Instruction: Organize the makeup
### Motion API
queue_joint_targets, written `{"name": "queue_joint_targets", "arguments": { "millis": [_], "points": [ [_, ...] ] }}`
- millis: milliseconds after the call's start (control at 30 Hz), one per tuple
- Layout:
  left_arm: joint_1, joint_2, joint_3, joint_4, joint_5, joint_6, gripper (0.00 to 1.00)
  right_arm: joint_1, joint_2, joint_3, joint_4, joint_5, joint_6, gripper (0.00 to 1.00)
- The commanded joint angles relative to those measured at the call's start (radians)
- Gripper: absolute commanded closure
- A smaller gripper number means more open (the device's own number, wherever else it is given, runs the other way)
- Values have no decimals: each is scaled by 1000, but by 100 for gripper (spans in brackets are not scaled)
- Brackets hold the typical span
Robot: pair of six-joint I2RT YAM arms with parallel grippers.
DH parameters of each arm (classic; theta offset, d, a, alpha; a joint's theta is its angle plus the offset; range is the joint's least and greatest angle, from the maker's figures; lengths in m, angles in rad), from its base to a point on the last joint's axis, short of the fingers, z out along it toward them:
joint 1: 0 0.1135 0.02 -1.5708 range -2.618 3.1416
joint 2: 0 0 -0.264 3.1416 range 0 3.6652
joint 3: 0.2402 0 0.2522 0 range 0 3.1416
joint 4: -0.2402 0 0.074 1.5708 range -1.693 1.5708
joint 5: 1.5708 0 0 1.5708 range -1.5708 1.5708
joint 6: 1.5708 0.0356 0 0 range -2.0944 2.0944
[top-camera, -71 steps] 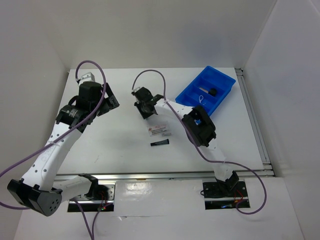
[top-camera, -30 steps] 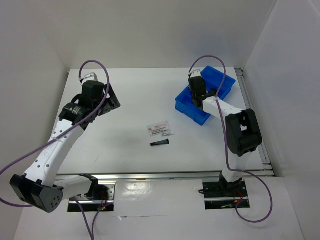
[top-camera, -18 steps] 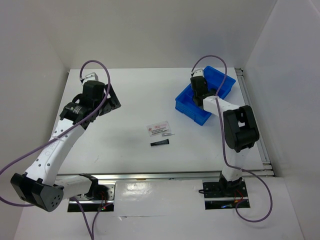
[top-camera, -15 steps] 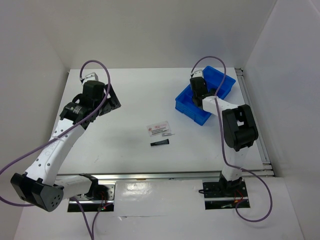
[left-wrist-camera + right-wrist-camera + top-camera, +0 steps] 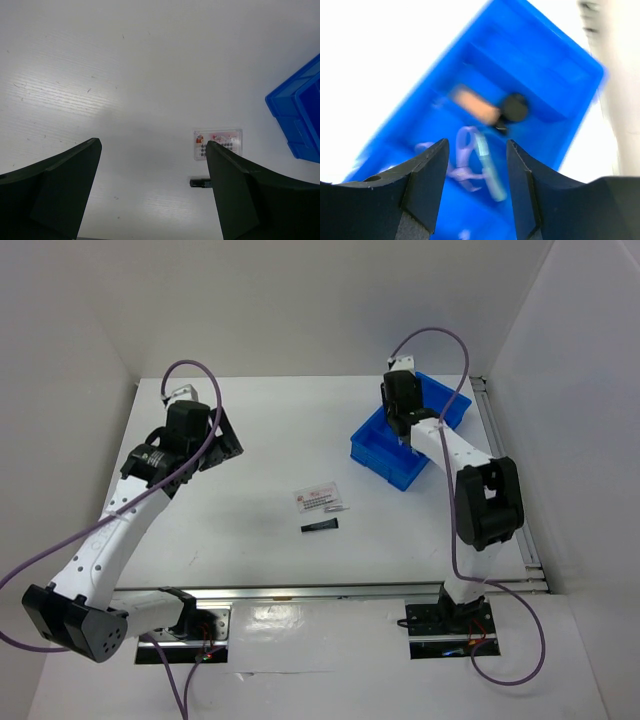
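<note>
The white red-printed sachet [image 5: 321, 498] and the slim black tube [image 5: 319, 527] lie mid-table; both show in the left wrist view, the sachet [image 5: 217, 143] above the tube [image 5: 199, 182]. My left gripper [image 5: 222, 443] is open and empty, far left of them. My right gripper [image 5: 405, 435] is open and empty above the blue bin [image 5: 385, 450]. In the blurred right wrist view the bin [image 5: 550, 75] holds the tan cylinder [image 5: 474, 103] with black cap, the lavender scissors-like tool and a pale green stick [image 5: 489, 166].
White walls enclose the table on the left, back and right. A metal rail [image 5: 508, 490] runs along the right edge, beside the bin. Purple cables loop above both arms.
My right gripper went from beside the sachet to over the blue bin and has since risen a little. The pale green stick now lies in the bin. My left arm is still.
</note>
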Motion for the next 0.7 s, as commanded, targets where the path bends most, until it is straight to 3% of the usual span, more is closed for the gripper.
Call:
{"name": "queue_joint_targets", "arguments": {
  "millis": [0,133,167,367,467,667],
  "points": [
    [5,6,27,29,11,3,0,61,-116,63,-126,-225,124,43],
    [5,6,27,29,11,3,0,170,-177,-4,-243,-370,203,40],
    [5,6,27,18,11,3,0,199,-188,-33,-254,-370,213,36],
    [5,6,45,-5,-28,12,0,408,-309,-297,-271,-414,270,30],
    [5,-14,55,-5,-9,34,0,501,-338,-407,-220,-456,177,28],
    [5,-25,41,8,27,34,0,586,-325,-431,-176,-458,60,30]
  ]
}}
